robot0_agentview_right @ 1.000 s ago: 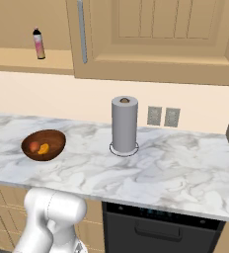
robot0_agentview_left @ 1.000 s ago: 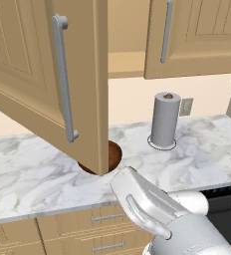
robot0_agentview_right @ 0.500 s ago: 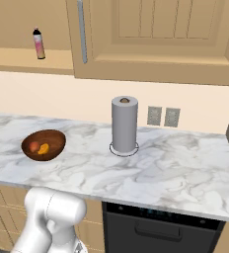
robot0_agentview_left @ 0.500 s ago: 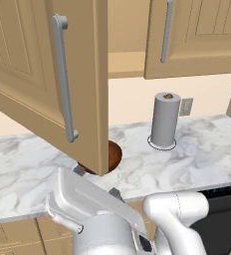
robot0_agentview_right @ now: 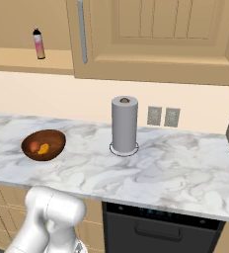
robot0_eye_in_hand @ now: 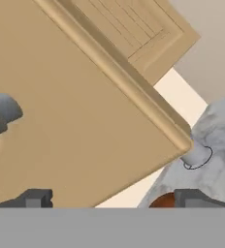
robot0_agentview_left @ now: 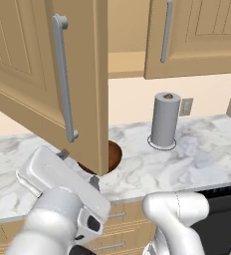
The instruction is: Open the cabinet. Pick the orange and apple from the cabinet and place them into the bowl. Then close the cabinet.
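The cabinet's left door (robot0_agentview_left: 28, 69) stands swung open toward me, its grey bar handle (robot0_agentview_left: 62, 74) facing out. My gripper (robot0_agentview_left: 78, 167) is open just below and in front of that door's lower edge, holding nothing. In the hand view the gripper (robot0_eye_in_hand: 113, 201) faces the door panel (robot0_eye_in_hand: 75, 121), with a handle end (robot0_eye_in_hand: 3, 112) at the left. The wooden bowl (robot0_agentview_right: 43, 145) sits on the counter with the apple (robot0_agentview_right: 34, 147) and the orange (robot0_agentview_right: 44, 148) inside it. From the left base view the bowl (robot0_agentview_left: 113, 154) peeks out from behind the door.
A paper towel roll (robot0_agentview_right: 124, 123) stands upright mid-counter on the marble counter (robot0_agentview_right: 175, 168). A small bottle (robot0_agentview_right: 38, 43) stands on the open cabinet shelf. The neighbouring cabinet door (robot0_agentview_left: 197, 35) is shut. A dark dishwasher front (robot0_agentview_right: 156, 227) sits below the counter.
My hand has swung from the lower middle to the lower left of the left base view, rising toward the open door's bottom edge. The gripper stays open. Bowl and fruit have not moved.
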